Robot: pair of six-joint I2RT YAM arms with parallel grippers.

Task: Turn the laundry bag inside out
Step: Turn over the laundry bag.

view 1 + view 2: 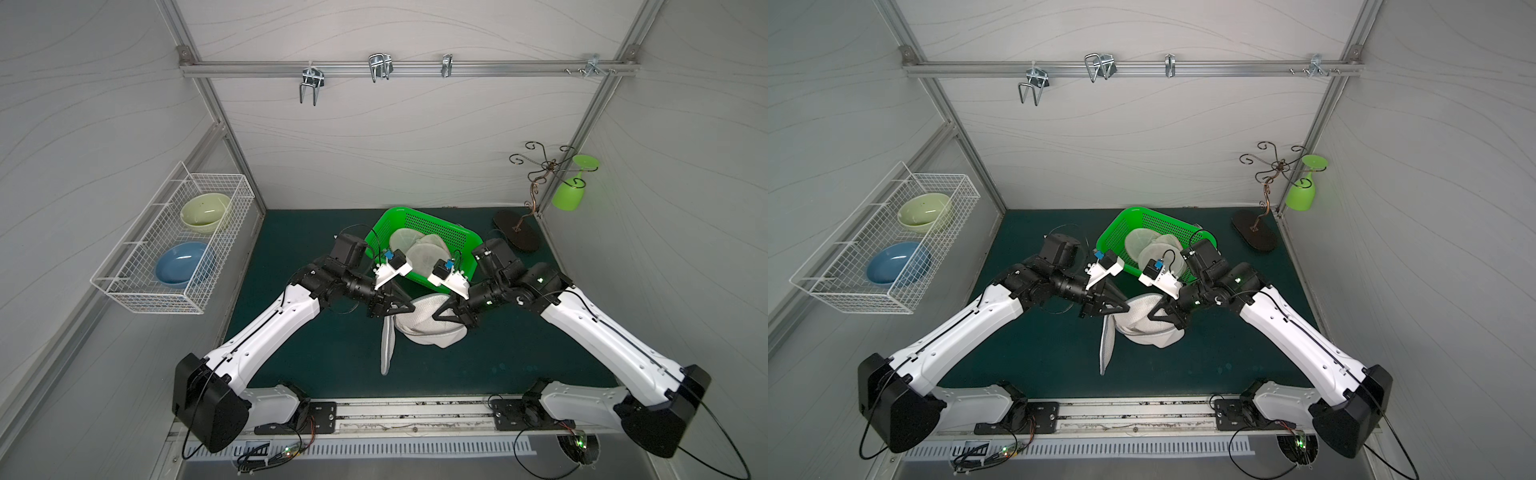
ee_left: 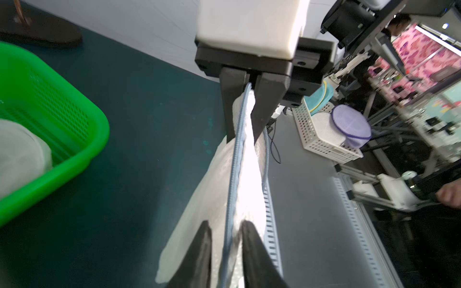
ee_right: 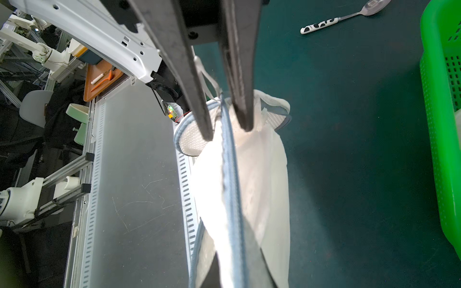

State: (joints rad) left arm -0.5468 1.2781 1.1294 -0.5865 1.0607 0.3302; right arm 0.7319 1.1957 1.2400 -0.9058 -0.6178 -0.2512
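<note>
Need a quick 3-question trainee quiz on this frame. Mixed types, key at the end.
1. True or false: the right pincer is shut on the bag.
2. What colour is the bowl nearer the robot in the rack?
3. The glass hangs from: A rack, B stand, C bag.
Key: 1 true; 2 blue; 3 B.

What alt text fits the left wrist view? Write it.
A white laundry bag with a blue zipper stretches from the right pincer, shut on it, to the left pincer flanking it. A green basket sits nearby on the dark mat.
</note>
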